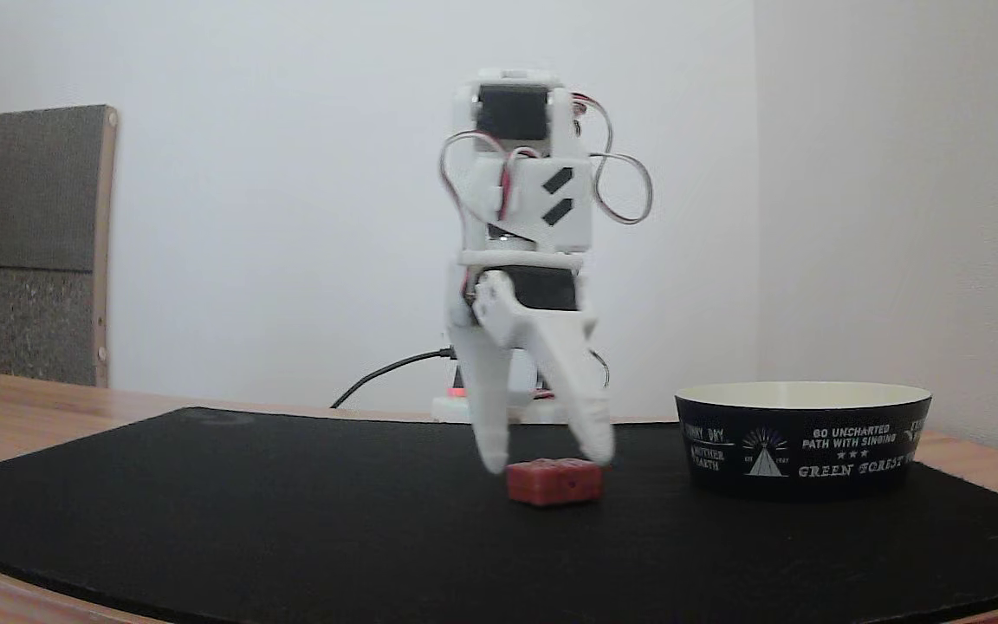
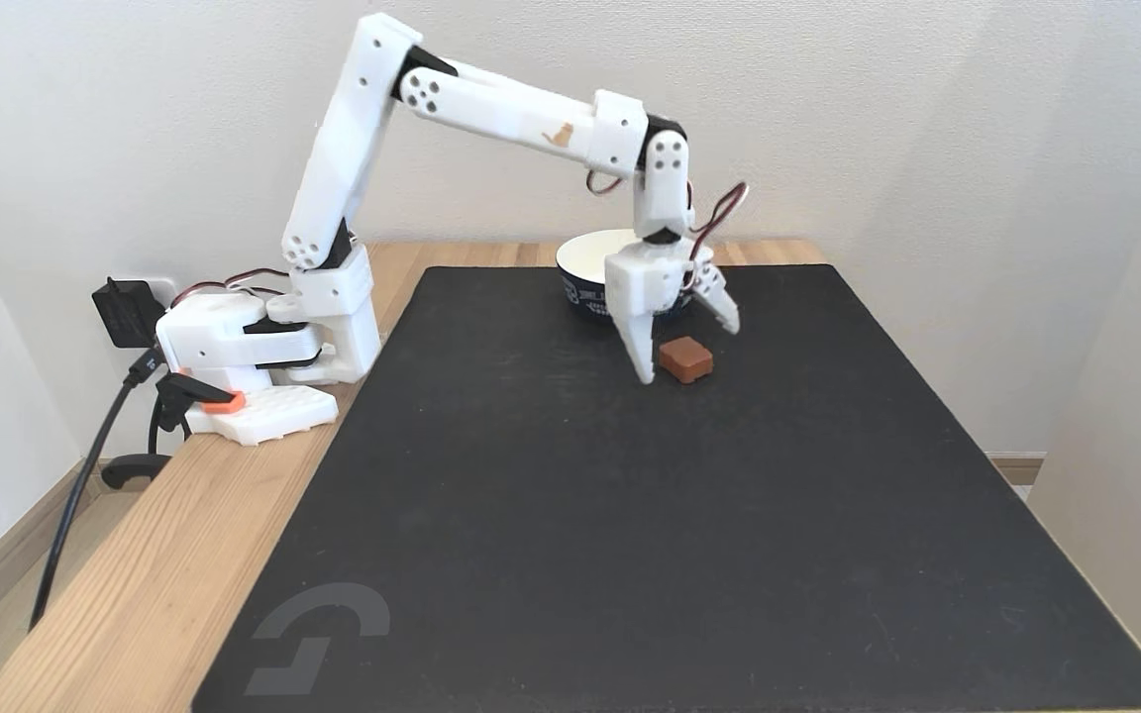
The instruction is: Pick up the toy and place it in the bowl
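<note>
The toy (image 1: 554,482), a small red blocky piece (image 2: 685,358), lies flat on the black mat. My white gripper (image 1: 548,456) hangs just over it, open, one finger on each side of the toy (image 2: 687,350). Its fingertips reach down close to the mat without gripping the toy. The bowl (image 1: 802,438), black with white lettering and a cream inside, stands to the right of the toy in one fixed view. In the other fixed view the bowl (image 2: 585,267) sits right behind the gripper, partly hidden by it.
A black mat (image 2: 570,515) covers most of the wooden table (image 2: 145,564). The arm's white base (image 2: 263,347) is clamped at the table's left edge, with a cable and plug beside it. A flat grey-brown panel (image 1: 27,243) stands at the far left.
</note>
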`<control>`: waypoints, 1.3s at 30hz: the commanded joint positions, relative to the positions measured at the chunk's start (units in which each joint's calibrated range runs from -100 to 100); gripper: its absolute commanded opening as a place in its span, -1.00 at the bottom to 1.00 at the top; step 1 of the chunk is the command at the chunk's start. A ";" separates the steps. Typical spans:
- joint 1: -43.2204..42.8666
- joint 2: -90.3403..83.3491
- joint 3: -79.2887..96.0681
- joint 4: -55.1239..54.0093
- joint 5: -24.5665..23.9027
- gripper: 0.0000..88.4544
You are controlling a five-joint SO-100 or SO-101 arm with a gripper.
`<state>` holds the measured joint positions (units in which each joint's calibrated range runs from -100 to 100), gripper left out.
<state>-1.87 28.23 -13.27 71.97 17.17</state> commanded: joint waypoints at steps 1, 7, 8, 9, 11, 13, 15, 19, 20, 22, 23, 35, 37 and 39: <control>-1.85 2.58 -5.25 0.51 -0.10 0.02; -2.85 6.66 -8.58 0.59 -0.15 0.02; -2.85 7.08 -8.67 0.59 -0.15 0.01; -2.85 7.50 -8.67 0.59 -0.21 -0.03; -2.85 7.91 -8.67 0.09 -0.26 -0.29; -2.60 7.91 -8.67 0.00 -0.26 -0.48; -2.27 8.00 -8.67 -0.08 -0.26 -0.67; -2.27 8.00 -8.31 -0.08 -0.26 -0.78; -2.27 8.00 -8.13 -0.08 -0.26 -0.80; -2.27 8.00 -8.13 -0.08 -0.26 -0.80; -2.27 8.00 -8.04 -0.08 -0.26 -0.80; -3.10 -8.01 -12.91 1.86 -3.60 -0.82; -4.28 -12.93 -11.83 3.30 -4.75 -0.82; -6.62 -18.68 -9.30 3.73 -6.42 -0.82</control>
<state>-5.78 20.07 -24.23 74.34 12.64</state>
